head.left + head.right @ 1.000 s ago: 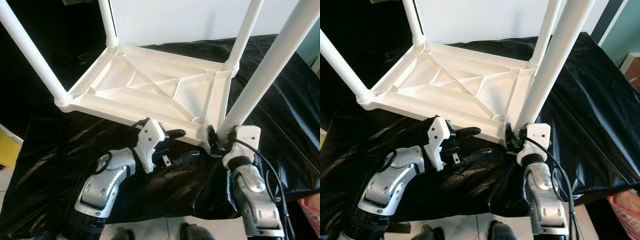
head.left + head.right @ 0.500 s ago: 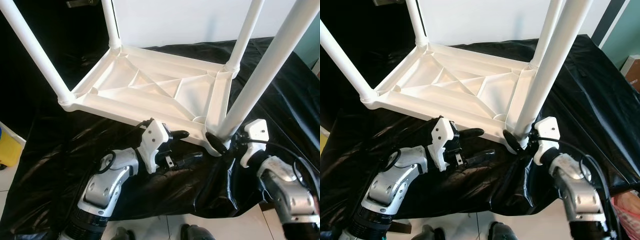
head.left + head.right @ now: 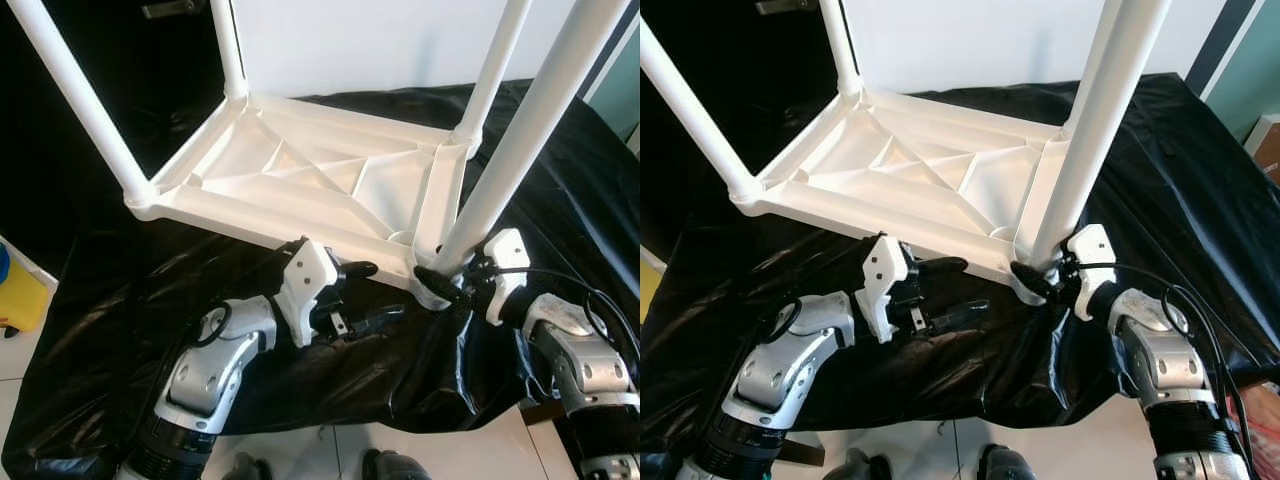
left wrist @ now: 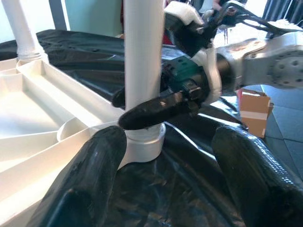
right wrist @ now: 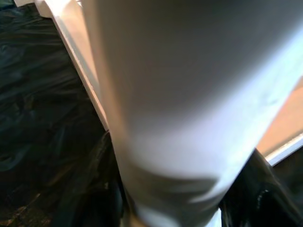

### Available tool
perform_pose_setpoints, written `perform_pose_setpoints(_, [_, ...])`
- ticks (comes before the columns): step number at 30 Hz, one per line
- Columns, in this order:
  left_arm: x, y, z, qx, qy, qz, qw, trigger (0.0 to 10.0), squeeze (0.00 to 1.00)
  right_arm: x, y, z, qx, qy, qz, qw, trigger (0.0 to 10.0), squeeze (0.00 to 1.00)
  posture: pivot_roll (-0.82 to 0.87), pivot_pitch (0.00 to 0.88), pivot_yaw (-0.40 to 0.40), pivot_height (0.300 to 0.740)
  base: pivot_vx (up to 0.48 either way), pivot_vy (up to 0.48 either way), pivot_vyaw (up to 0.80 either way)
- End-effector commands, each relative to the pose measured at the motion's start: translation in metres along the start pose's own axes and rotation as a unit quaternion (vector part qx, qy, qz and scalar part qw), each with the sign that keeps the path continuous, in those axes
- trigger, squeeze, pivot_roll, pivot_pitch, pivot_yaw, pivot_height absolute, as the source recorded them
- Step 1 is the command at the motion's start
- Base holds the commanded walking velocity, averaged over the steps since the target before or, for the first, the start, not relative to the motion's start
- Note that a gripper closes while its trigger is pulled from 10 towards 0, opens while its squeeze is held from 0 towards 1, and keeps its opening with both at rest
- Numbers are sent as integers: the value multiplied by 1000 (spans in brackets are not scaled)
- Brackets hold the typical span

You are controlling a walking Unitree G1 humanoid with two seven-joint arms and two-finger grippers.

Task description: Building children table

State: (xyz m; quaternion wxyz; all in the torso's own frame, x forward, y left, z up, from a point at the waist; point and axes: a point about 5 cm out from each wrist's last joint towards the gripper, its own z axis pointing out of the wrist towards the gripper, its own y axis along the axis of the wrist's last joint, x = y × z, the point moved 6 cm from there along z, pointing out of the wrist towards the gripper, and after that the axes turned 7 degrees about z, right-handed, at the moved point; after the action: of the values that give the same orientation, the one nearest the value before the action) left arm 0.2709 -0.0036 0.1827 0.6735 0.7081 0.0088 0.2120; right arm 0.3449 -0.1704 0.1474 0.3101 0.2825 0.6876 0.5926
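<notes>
White plastic table (image 3: 310,180) upside down on black sheet (image 3: 110,300); right claw (image 3: 440,287) grips near-corner leg (image 3: 510,150); left claw (image 3: 365,295) open.

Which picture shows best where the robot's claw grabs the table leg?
The left wrist view: the right claw wraps its black fingers around the leg just above the socket. The eye views show that grip smaller, from above. The right wrist view shows a blurry white leg.

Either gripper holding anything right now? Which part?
Right gripper clamps the near-right table leg just above its socket. Left gripper is open, holding nothing.
</notes>
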Motion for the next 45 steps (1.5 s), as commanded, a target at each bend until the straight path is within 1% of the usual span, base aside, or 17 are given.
perform_pose_setpoints(1, [4,0,1,2,24,5,1000,10000,0,7,-10,4,18,20,-8,1000,0,0,-128,119,13,740,0,0,0])
perform_pose_setpoints(13, [6,1,0,1,29,5,1000,10000,0,12,-18,-1,6,-1,19,1000,0,0,-127,132,15,740,0,0,0])
perform_pose_setpoints(14, [5,1,0,1,28,5,1000,10000,0,14,-19,-1,-4,-28,25,999,10000,0,-137,136,26,740,0,0,0])
perform_pose_setpoints(19, [5,1,1,1,24,4,1000,10000,0,14,-19,0,-21,-81,32,996,10000,0,-143,137,31,740,0,0,0])
perform_pose_setpoints(21, [4,1,2,0,18,4,1000,10000,0,11,-16,-1,-37,-158,36,986,10000,0,-153,140,39,740,0,0,0])
perform_pose_setpoints(23, [4,1,2,0,18,4,1000,10000,0,11,-16,-1,-37,-158,36,986,10000,0,-153,140,39,740,0,0,0])
perform_pose_setpoints(25, [3,1,2,-1,15,3,1000,10000,0,8,-15,-3,-43,-199,34,978,10000,0,-153,140,39,740,0,0,0])
perform_pose_setpoints(27, [3,1,2,-1,15,3,1000,10000,0,8,-15,-3,-43,-199,34,978,10000,0,-153,140,39,740,0,0,0])
perform_pose_setpoints(28, [3,2,3,-1,14,3,1000,10000,0,8,-15,-4,-47,-243,50,968,10000,0,-155,140,42,740,0,0,0])
perform_pose_setpoints(29, [3,2,3,-1,14,3,1000,10000,0,8,-15,-4,-47,-243,50,968,10000,0,-155,140,42,740,0,0,0])
perform_pose_setpoints(31, [3,2,4,-2,12,4,1000,10000,0,14,-17,-3,-49,-324,83,941,10000,0,-151,140,40,740,0,0,0])
perform_pose_setpoints(32, [3,2,4,-2,12,4,1000,10000,0,14,-17,-3,-49,-324,83,941,10000,0,-151,140,40,740,0,0,0])
perform_pose_setpoints(34, [3,3,4,-3,12,4,1000,10000,0,23,-18,1,-48,-370,101,922,10000,0,-150,141,38,740,0,0,0])
perform_pose_setpoints(37, [3,3,4,-4,13,5,1000,10000,0,28,-20,4,-46,-376,111,919,10000,0,-147,140,37,740,0,0,0])
perform_pose_setpoints(38, [3,3,5,-4,13,5,1000,10000,0,37,-19,11,-44,-361,112,925,10000,0,-145,141,37,740,0,0,0])
perform_pose_setpoints(40, [2,3,5,-5,13,4,1000,10000,0,42,-16,15,-48,-350,109,929,10000,0,-146,142,37,740,0,0,0])
perform_pose_setpoints(45, [2,3,5,-4,14,3,1000,10000,0,43,-13,14,-53,-344,111,931,10000,0,-141,144,31,740,0,0,0])
